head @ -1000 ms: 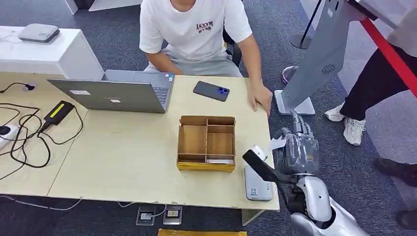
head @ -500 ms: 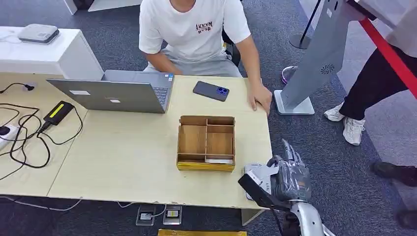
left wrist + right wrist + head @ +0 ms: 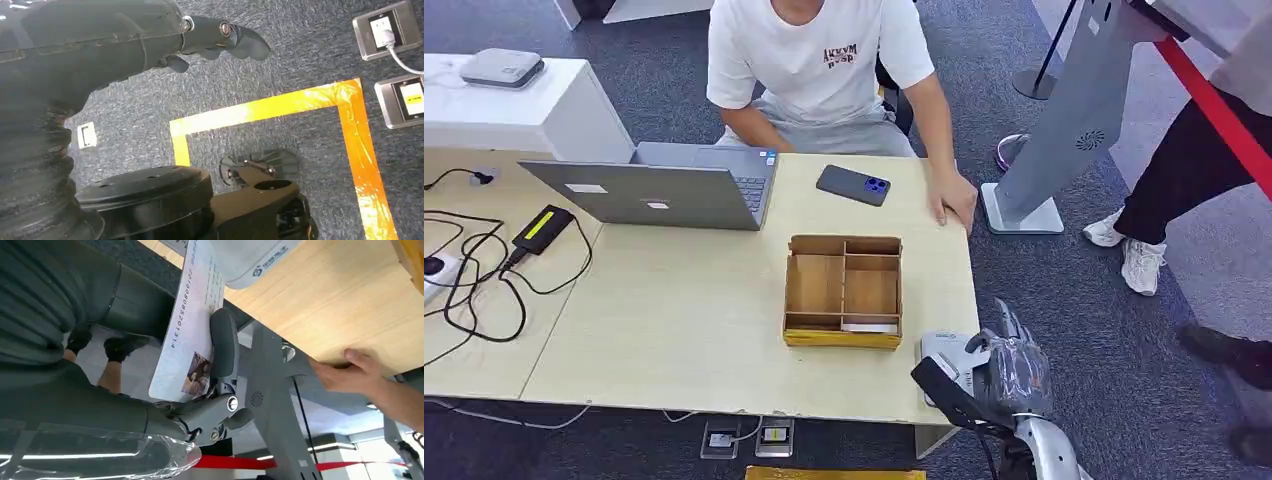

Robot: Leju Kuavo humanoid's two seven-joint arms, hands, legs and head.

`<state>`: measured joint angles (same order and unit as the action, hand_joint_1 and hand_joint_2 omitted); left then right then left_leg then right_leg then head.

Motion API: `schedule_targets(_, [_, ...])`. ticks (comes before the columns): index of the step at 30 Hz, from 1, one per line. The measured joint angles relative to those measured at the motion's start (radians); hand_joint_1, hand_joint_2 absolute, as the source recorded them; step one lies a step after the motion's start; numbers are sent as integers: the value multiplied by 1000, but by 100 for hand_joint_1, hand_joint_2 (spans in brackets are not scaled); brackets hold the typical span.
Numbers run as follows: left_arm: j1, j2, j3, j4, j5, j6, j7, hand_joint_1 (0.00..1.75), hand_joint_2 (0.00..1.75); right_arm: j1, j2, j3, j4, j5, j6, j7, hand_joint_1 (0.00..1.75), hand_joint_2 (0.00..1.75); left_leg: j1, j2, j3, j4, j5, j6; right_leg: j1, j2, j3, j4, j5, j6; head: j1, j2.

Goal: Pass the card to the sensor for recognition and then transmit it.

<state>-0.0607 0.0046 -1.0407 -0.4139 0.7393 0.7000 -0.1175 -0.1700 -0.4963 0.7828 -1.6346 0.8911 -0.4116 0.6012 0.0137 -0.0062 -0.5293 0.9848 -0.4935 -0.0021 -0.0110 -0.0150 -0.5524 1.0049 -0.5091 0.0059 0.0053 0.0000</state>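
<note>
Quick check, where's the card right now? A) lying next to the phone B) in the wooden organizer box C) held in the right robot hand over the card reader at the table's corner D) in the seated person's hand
C: the right wrist view shows the card pinned under the thumb of the right robot hand, its end over the grey card reader at the table's near corner.

The right hand [image 3: 1009,372] is hovering at the desk's [image 3: 674,320] near right corner, over the grey sensor [image 3: 944,352]. The wooden divided box [image 3: 844,291] is standing just beside it. A person's hand [image 3: 954,198] is resting on the far right edge, well apart.
</note>
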Motion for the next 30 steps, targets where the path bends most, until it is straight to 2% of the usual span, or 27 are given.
schedule_targets(11, [1,5,0,-11,-16,0,14,0,175,-29,14,0,78,-42,13,-24,175,175,0,0,0,0,0,0,0,0,0,0,0,0,0,0])
schedule_targets(30, [4,12,0,-26,-42,0,36,0,175,-38,40,0,158,-76,8,-26,175,175,0,0,0,0,0,0,0,0,0,0,0,0,0,0])
